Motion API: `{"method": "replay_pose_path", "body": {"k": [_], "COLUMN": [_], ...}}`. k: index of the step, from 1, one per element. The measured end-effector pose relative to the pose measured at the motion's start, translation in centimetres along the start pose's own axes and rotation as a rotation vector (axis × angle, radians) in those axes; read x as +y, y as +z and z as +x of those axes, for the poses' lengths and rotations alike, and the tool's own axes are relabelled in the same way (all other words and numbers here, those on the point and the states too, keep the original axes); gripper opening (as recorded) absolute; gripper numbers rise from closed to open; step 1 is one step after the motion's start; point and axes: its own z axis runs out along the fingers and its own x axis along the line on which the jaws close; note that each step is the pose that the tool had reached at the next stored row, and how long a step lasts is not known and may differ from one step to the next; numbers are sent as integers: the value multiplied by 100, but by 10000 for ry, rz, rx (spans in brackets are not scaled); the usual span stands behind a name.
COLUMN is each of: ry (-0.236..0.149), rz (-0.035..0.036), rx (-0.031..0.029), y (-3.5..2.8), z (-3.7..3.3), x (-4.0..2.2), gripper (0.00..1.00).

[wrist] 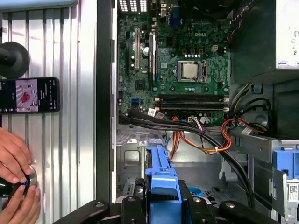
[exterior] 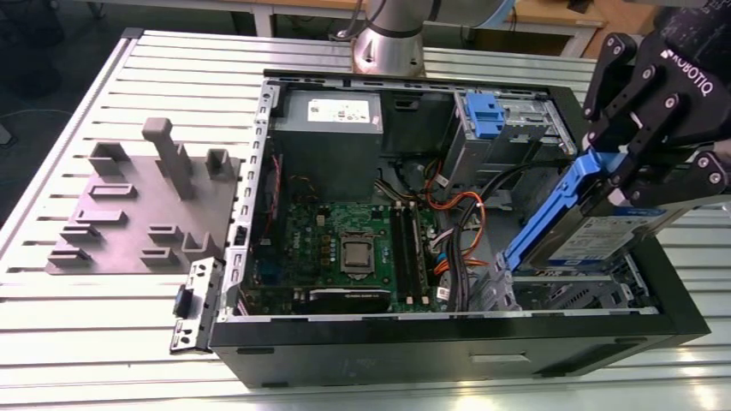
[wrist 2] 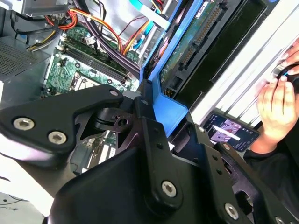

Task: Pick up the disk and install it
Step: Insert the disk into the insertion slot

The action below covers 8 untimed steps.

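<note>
Single tool (exterior: 617, 175) with its fingers closed onto the blue carrier frame of the one disk (exterior: 588, 233); the grip falls on the frame's upper end, and the silver body with its white-and-blue label hangs below the fingers. The disk is held off the bench (exterior: 115, 342), steeply tilted, over the corner of the open computer case (exterior: 457, 342) at the exterior view's right, its lower end just above the drive cage there. In the second wrist view the disk's underside, with circuit board and connector, faces the camera. One case lies on its side with one motherboard (exterior: 348, 248), one grey power supply box (exterior: 331, 113) and one small blue clip (exterior: 484, 116) seated in the bay at the far end. One grey fixture plate (exterior: 137, 214) lies on the bench at the exterior view's left, well apart from the case. The arm (exterior: 389, 38) stands behind the case, and the tool reaches in from the exterior view's upper right, angled downward. In the first wrist view one phone (wrist: 30, 95) lies on the bench beside the case, near one hand (wrist: 13, 156) and a second hand (wrist: 21, 205).
</note>
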Motion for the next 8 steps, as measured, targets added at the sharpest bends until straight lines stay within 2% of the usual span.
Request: {"method": "replay_pose_path", "body": {"k": [8], "ry": [0], "rz": [0], "rx": [-22], "y": [40], "z": [0], "x": [-1], "gripper": [37]}}
